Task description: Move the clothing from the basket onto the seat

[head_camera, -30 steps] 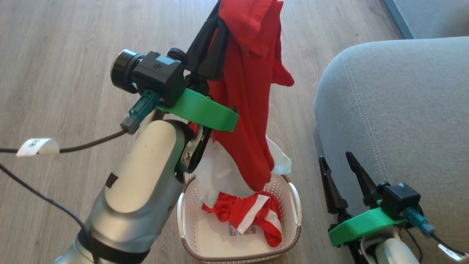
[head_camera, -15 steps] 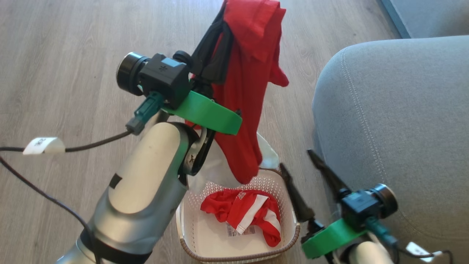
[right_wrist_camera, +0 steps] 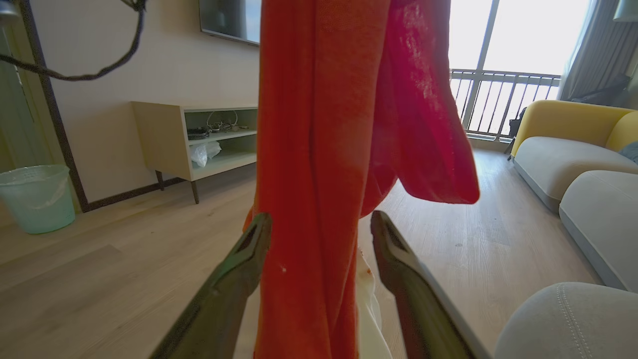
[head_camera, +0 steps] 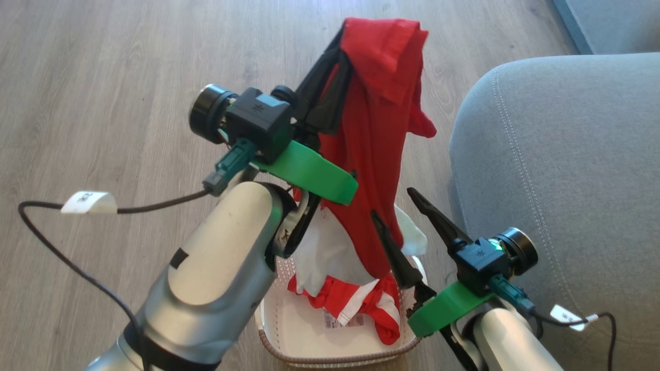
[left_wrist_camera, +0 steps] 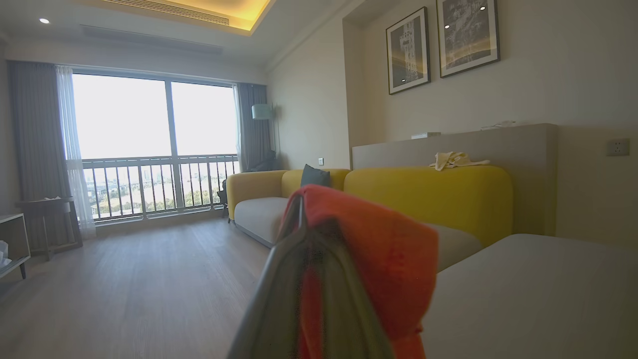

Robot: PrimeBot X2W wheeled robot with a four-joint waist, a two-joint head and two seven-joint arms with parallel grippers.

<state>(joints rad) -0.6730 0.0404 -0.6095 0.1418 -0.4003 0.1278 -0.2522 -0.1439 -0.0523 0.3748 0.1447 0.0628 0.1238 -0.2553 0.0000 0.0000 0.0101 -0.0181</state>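
Fingers (head_camera: 315, 95) on my left gripper (head_camera: 341, 49) are pinching shut on the plain red garment (head_camera: 376, 154) so it is hanging free over the basket (head_camera: 304, 335), between the wide-open, empty fingers of my right gripper (head_camera: 391, 201).

Basket (head_camera: 299, 335) just left of seat (head_camera: 557, 154)

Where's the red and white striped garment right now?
Head view, bottom centre: the red-and-white garment lies crumpled in the basket on the floor, under the red garment hanging from the left gripper, left of the seat.
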